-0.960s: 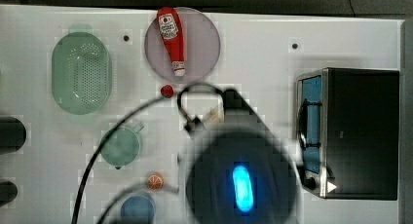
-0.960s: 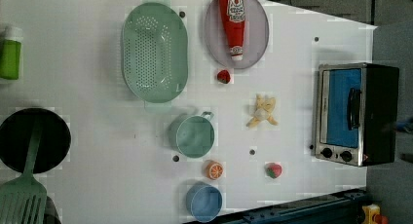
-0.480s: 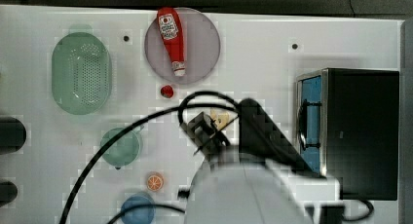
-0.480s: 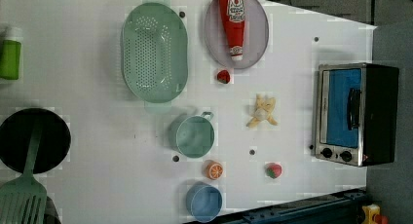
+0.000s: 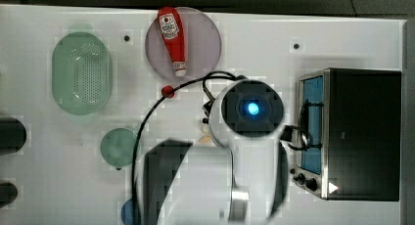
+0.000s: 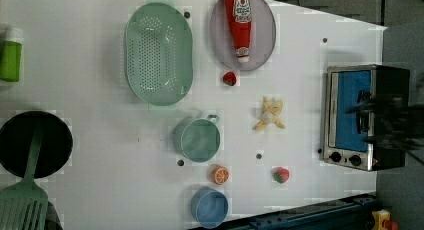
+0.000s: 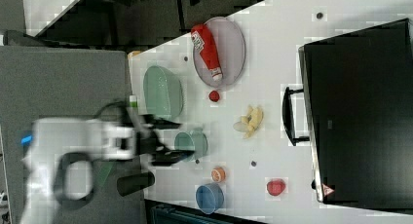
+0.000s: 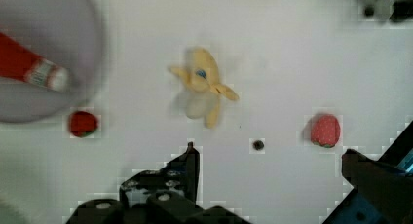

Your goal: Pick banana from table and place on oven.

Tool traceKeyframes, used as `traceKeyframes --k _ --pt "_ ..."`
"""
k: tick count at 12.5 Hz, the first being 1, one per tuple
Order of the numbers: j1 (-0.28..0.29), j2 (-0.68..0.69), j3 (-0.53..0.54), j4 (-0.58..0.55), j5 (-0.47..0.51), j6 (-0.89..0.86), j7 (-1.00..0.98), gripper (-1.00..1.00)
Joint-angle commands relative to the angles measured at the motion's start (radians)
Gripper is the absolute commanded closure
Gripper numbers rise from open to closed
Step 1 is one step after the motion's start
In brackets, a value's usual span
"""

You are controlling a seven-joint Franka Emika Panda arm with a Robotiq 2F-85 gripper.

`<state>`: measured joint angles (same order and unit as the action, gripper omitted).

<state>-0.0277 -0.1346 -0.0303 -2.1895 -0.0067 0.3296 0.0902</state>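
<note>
Hovering, seemingly, claw [image 8: 272, 160] over banana [image 8: 204, 90]

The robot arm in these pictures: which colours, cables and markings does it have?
The arm has bulky white shells with black joint sections. A round black wrist cap carries a glowing blue light. A thin black cable loops from the wrist down along the arm. The pincer has black fingers with visible screws.
</note>
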Motion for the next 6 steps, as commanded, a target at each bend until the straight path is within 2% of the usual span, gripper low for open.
traceKeyframes --k 1,6 --pt "0.008 0.028 0.008 -0.046 -0.010 0.125 0.014 -1.00" --pt "0.008 0.173 0.009 -0.182 -0.010 0.425 0.015 -1.00"
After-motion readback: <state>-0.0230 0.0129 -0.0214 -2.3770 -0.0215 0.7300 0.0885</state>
